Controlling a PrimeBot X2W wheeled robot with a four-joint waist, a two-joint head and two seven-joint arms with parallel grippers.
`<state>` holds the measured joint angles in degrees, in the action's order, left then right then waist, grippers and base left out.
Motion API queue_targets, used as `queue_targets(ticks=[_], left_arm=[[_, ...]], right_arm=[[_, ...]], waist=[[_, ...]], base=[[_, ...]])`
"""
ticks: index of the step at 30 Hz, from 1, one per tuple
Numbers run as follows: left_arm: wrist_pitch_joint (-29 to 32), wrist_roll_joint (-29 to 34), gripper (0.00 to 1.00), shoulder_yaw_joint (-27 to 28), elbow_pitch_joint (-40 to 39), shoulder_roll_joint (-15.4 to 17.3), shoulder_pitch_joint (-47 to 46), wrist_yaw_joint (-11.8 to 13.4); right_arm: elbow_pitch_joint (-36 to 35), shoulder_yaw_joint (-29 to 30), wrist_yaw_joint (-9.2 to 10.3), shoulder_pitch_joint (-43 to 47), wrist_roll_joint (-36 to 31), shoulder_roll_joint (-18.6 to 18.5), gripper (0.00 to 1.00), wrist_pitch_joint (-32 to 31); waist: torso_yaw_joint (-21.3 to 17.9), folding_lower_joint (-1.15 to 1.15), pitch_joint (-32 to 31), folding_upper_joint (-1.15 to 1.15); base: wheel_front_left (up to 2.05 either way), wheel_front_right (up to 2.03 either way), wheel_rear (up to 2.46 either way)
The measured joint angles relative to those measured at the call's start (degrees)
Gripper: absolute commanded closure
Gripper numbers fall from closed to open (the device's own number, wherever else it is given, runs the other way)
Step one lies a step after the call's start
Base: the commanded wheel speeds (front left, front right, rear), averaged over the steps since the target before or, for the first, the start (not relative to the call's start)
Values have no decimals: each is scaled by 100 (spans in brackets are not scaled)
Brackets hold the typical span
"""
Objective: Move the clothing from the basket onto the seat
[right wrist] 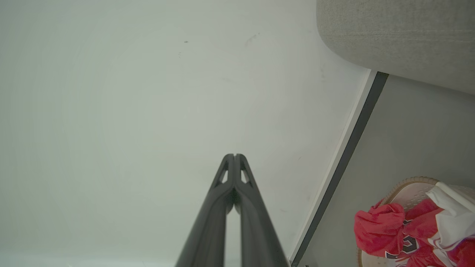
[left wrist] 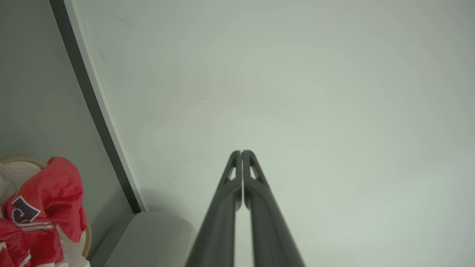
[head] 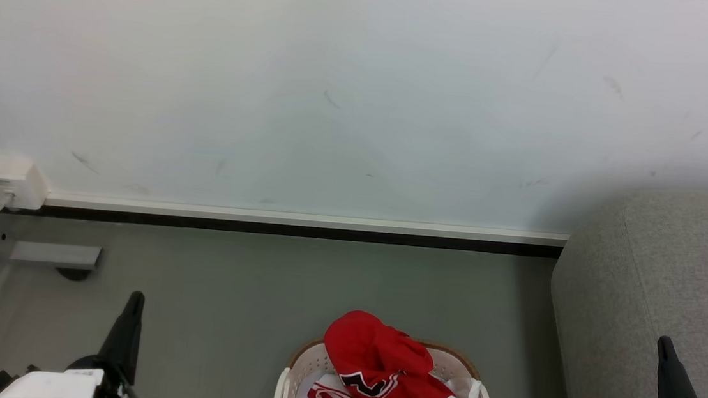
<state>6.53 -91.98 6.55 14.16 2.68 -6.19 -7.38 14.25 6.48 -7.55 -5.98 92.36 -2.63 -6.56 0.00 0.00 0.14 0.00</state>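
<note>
- Bright red fabric clothing (head: pixel 386 375) with white panels and black-and-white lettering, heaped in the oval cream-white perforated plastic basket (head: pixel 281 391), piled above its brown woven-look rim.
- Basket sits on the grey floor (head: pixel 256 287) near the white wall (head: pixel 337 95), left of the large light grey upholstered seat (head: pixel 673 285), not touching it.
- Left gripper (head: pixel 135 298) — two long dark fingers pressed together, empty, left of the basket.
- Right gripper (head: pixel 663 345) — fingers pressed together, empty, in front of the seat.
</note>
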Motion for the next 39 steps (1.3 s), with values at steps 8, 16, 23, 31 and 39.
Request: queue_targets(ticks=[8,16,23,31,39], left_arm=[[0,0,100,0,0,0,0,0],[0,0,100,0,0,0,0,0],[0,0,100,0,0,0,0,0],[-63,9,0,-44,103,-38,125,19],[-271,159,0,-197,87,-40,132,19]], right_arm=[[0,0,0,0,0,0,100,0],[0,0,0,0,0,-1,100,0],[0,0,0,0,0,-1,100,0],[91,-41,0,137,-1,54,0,48],[71,-127,0,149,-387,53,0,271]], waist=[[0,0,0,0],[0,0,0,0],[0,0,0,0],[0,0,0,0],[0,0,2,0]], base=[[0,0,0],[0,0,0],[0,0,0],[0,0,0],[0,0,0]])
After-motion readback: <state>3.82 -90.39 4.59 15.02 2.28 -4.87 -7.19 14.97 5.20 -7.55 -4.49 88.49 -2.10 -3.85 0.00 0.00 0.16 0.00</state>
